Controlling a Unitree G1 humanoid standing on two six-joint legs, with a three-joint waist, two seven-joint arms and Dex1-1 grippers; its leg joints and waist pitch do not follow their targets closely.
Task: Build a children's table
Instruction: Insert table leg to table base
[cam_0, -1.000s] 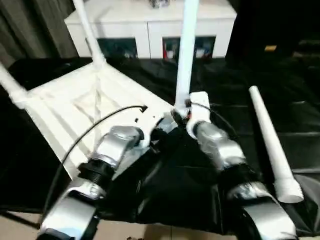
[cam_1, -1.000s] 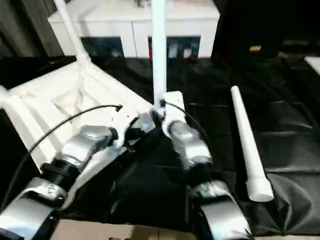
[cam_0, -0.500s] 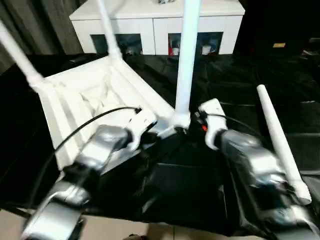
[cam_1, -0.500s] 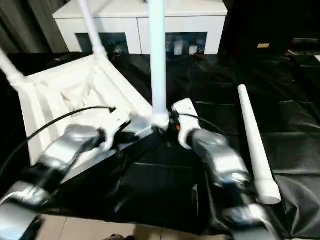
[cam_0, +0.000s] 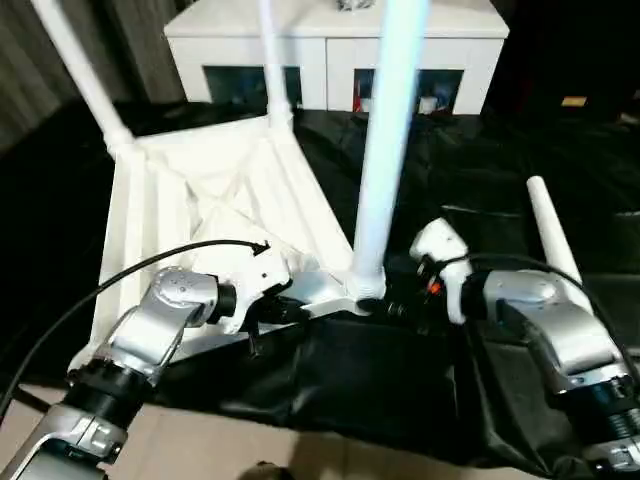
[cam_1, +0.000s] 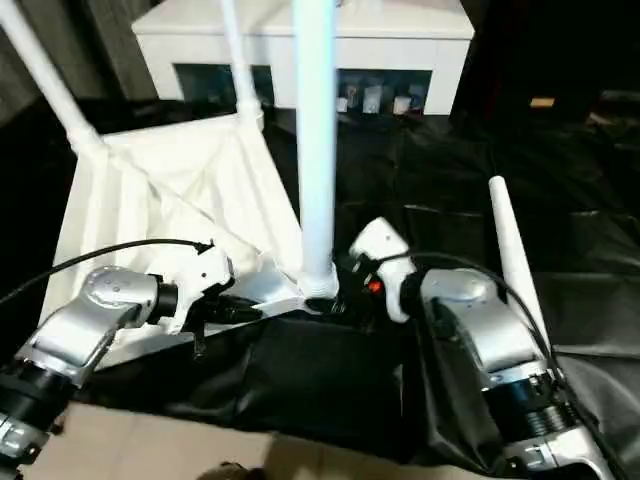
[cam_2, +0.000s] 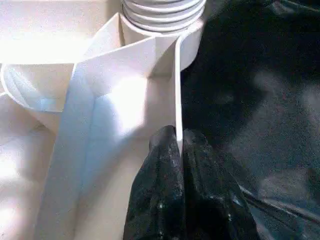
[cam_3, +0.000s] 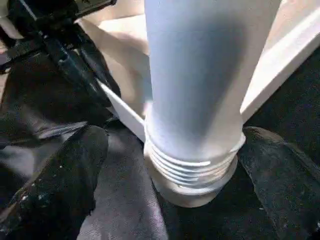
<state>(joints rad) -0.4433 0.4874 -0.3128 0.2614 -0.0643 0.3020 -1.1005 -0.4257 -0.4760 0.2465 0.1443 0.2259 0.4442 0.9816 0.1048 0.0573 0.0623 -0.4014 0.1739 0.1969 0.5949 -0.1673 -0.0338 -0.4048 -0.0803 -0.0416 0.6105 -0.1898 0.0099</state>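
The children's table (cam_0: 215, 215) lies upside down on black sheeting (cam_0: 370, 390), ribbed underside up, with three legs standing in its corners and a fourth loose leg (cam_0: 553, 240) lying on the sheeting well to the right. The left pincer (cam_2: 177, 150) is pinched shut on the thin rim wall of the top, just beside the near corner socket. The right pincer (cam_3: 195, 165) stands wide, one black finger (cam_3: 65, 180) on each side of the near leg (cam_0: 385, 150) at its base, not gripping it. Screw threads show above the socket collar (cam_3: 192, 187), so this leg seems not fully seated. To do this step well, the right pincer should likely close low on the leg, square to it, and turn in short twists while the left holds the rim firmly so the top does not rotate or slide; tilting the leg would risk cross-threading
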